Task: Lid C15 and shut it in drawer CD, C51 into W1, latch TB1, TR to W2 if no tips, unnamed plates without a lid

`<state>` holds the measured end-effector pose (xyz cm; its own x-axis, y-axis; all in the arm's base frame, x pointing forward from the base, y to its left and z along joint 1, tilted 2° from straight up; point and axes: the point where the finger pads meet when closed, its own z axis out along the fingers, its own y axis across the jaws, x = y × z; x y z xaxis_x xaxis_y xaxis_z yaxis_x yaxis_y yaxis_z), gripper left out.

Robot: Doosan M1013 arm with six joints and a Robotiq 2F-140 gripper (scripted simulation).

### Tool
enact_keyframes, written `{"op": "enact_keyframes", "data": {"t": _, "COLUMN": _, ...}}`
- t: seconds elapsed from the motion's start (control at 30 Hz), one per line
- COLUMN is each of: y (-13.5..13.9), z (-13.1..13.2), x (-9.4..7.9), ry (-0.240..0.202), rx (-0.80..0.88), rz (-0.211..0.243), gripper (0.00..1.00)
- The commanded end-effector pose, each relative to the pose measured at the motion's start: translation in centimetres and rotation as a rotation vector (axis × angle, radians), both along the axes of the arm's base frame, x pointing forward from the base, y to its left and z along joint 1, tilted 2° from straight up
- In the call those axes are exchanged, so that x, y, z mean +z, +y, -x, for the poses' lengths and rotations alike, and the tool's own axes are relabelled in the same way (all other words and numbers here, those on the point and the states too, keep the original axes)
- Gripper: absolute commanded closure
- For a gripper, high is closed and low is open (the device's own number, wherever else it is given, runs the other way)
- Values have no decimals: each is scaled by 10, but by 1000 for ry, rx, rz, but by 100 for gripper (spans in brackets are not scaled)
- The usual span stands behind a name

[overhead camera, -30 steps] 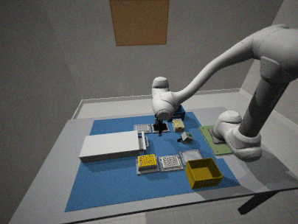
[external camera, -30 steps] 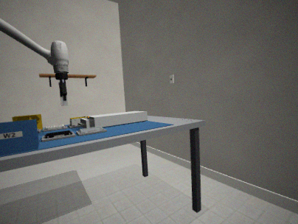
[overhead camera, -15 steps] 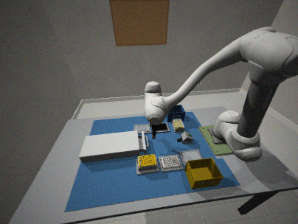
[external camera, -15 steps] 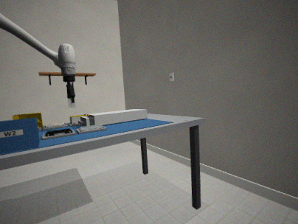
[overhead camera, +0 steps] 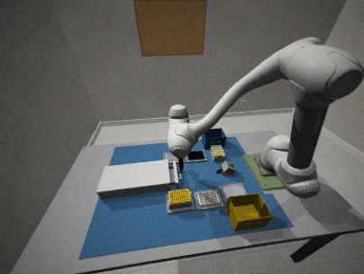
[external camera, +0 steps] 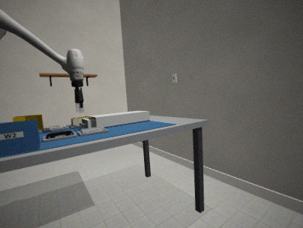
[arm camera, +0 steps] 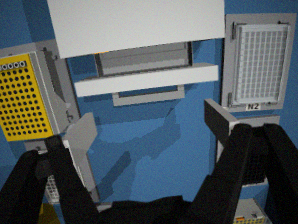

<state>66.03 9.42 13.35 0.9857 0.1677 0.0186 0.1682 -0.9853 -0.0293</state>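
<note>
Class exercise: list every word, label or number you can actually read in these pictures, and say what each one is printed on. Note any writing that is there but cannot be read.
"W2": white label on the blue bin, exterior view.
"N2": small white tag on the nest holding the clear gridded plate, wrist view.
Top view: no writing can be read at this size.
Nothing else legible; the open gripper carries no marking.

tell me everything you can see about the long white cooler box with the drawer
The long white cooler box is a flat, plain, matte slab lying on the blue bench mat, left of the nests. Its drawer stands pulled out a little: grey ribbed floor showing, a white front panel and a grey bar handle. No plate shows in the visible part. The open gripper hovers above the handle, touching nothing.
</note>
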Motion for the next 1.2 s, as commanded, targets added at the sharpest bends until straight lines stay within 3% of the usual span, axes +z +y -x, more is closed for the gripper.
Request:
{"op": "enact_keyframes", "data": {"t": 0.0, "y": 0, "z": -1, "x": -1, "ry": 0, "rx": 0, "rz": 0, "gripper": 13}}
{"op": "enact_keyframes", "data": {"t": 0.23, "y": 0, "z": -1, "x": -1, "ry": 0, "rx": 0, "rz": 0, "gripper": 13}}
{"op": "enact_keyframes", "data": {"t": 1.17, "y": 1, "z": -2, "x": -35, "ry": 0, "rx": 0, "rz": 0, "gripper": 13}}
